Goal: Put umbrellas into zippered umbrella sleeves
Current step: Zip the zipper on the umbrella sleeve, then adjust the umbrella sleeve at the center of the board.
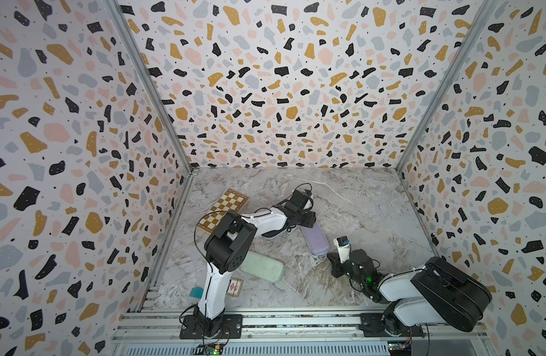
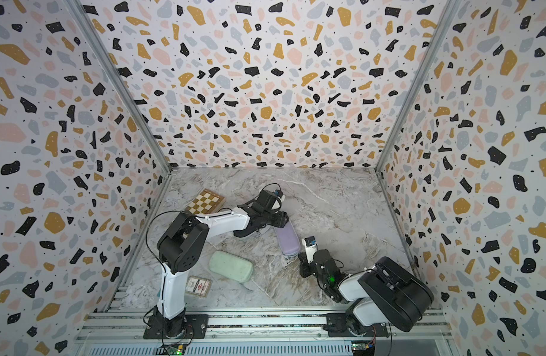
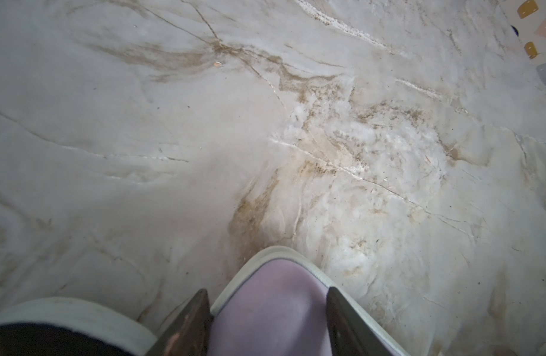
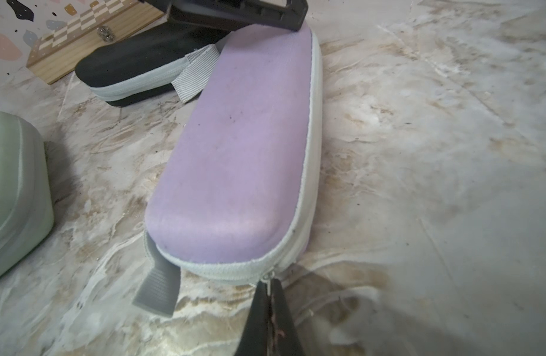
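— The hands?
— The left gripper (image 3: 267, 291) straddles the lilac case (image 4: 234, 138) at its far end, grip unclear. The right gripper (image 4: 268, 286) pinches its zip pull (image 4: 267, 276). Beside it, the black case (image 4: 136, 61) and mint case (image 4: 12, 185) are closed, contents hidden.

The left arm (image 1: 267, 219) hides most of the black sleeve (image 1: 269, 233).

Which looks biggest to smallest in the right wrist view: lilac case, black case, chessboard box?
1. lilac case, by far, though it is nearest the camera.
2. black case and chessboard box look alike. Both are farther off and partly hidden, so unranked.
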`<state>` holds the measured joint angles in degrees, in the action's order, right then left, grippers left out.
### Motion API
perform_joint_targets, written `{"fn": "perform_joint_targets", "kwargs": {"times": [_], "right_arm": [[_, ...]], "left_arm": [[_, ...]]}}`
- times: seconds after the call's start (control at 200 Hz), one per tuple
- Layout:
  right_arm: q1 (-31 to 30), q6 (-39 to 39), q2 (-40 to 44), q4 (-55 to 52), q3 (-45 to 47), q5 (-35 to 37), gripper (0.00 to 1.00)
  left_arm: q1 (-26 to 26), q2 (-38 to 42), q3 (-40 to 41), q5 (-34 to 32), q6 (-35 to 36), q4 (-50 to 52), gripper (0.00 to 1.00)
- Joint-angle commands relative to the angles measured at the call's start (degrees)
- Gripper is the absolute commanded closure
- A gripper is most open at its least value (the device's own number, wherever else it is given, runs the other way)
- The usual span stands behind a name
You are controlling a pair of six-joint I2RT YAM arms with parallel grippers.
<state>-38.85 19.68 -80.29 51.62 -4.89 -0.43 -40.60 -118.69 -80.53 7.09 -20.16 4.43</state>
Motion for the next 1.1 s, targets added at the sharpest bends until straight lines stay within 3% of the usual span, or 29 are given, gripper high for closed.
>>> {"fn": "perform_joint_targets", "kwargs": {"times": [0.0, 0.2, 0.506, 0.621, 0.691, 0.916, 1.096], "right_arm": [[0.18, 0.11, -0.36, 0.40, 0.20, -0.40, 1.00], [-0.37, 1.33, -0.62, 1.03, 1.71, -1.78, 1.00], [-5.81, 3.42, 1.31, -0.73, 2.58, 1.53, 1.00], [-6.25, 3.50, 1.88, -0.98, 2.50, 2.86, 1.00], [-5.23, 3.21, 1.96, -1.77, 2.48, 4.11, 1.00], [-3.42, 3.58, 3.00, -1.53, 3.39, 3.63, 1.00], [-3.42, 3.47, 1.70, -0.98, 3.15, 3.56, 1.00]], "left_arm": [[-1.05, -2.16, -0.13, -2.58, -0.38, 3.90, 0.43], [-1.15, -4.25, 0.12, -5.64, -1.72, 4.45, 0.63], [-1.91, -6.24, -1.16, -10.11, -4.99, 8.48, 0.73], [-2.07, -6.08, -1.09, -8.57, -5.42, 8.37, 0.73], [-2.09, -4.97, -0.63, -7.85, -4.87, 7.64, 0.70], [-1.22, -0.94, 1.59, 0.37, -2.59, 2.24, 0.43], [-1.90, 3.87, 8.77, 5.71, -2.28, -6.42, 0.37]]}}
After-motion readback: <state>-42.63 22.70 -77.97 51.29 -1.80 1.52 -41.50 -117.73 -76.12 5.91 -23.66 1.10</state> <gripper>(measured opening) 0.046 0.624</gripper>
